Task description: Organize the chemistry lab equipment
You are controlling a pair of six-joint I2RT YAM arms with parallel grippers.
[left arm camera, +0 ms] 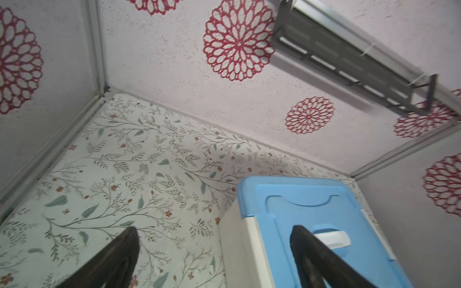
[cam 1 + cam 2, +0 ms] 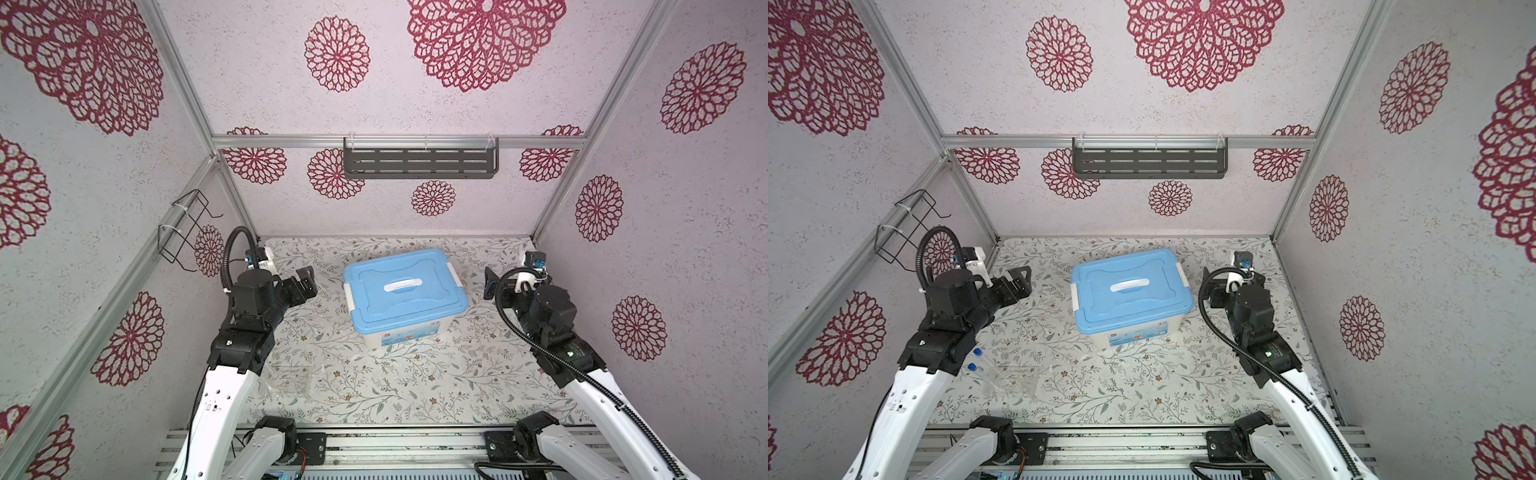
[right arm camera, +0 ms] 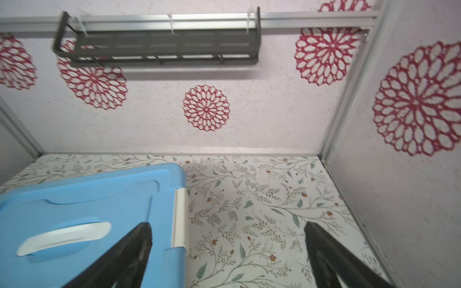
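Tubes (image 2: 978,353) w/ blue caps are lying at approx 8 o'clock of the tub (image 2: 1133,334), beside the clear rack (image 2: 1019,376), near the left arm. Blue lid (image 2: 1100,307) is sitting on the tub. Left jaws are standing wide apart at tub's 9 o'clock, right jaws wide apart at 3 o'clock, both empty.

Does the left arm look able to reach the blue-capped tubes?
Probably, though awkwardly: the tubes lie uncovered close beside its elbow, behind the open left gripper, which would have to fold back.
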